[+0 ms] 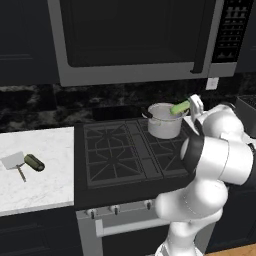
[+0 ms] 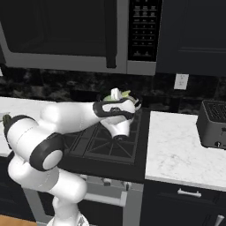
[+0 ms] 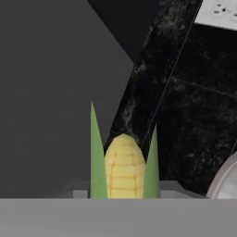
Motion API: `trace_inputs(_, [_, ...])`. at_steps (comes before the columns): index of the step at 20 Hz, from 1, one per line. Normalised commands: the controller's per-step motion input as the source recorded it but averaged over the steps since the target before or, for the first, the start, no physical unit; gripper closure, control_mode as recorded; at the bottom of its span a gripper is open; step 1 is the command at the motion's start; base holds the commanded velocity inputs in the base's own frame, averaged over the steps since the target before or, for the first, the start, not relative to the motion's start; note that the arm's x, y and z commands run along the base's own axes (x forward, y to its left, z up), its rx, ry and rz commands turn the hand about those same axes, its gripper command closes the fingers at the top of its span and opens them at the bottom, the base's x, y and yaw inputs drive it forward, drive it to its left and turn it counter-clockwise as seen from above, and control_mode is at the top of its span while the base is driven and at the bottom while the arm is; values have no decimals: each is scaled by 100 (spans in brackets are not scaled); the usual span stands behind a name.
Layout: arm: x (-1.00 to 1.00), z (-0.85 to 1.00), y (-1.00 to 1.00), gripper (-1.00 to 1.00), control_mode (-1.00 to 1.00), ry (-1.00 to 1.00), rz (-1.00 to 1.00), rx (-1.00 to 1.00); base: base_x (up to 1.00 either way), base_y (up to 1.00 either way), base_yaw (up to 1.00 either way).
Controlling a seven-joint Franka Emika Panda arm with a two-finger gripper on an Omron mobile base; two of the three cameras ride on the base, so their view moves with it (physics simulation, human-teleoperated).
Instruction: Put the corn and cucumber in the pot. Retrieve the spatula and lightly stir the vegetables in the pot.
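Observation:
My gripper (image 1: 187, 106) is shut on the corn (image 1: 179, 107), a yellow-green cob held tilted just above the right rim of the pot (image 1: 164, 121). The silvery pot stands on the stove's back right burner. In the hand view the corn (image 3: 122, 166) sticks out from between the fingers, yellow kernels flanked by green husk leaves, with the pot's pale rim (image 3: 226, 179) at the lower right. Far left on the white counter lie the dark green cucumber (image 1: 34, 162) and, beside it, the spatula (image 1: 14, 161) with its grey blade. The corn's (image 2: 126, 93) green tip peeks past the hand in the right base view.
A microwave (image 1: 135, 40) hangs low over the black stove (image 1: 125, 150). The dark stone backsplash stands close behind the pot. A toaster (image 2: 215, 123) sits on the white counter (image 2: 176, 150) right of the stove. A wall outlet (image 2: 181, 81) is above that counter.

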Motion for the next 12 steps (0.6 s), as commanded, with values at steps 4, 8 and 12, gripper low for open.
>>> trace_inputs(4, [0,0,0,100,-100,-14,3,-30,0,0,0])
trace_inputs(8, [0,0,0,100,-100,-22,2,-23,0,0,0])
trace_inputs(12, [0,0,0,100,-100,-25,2,-13,0,0,0])
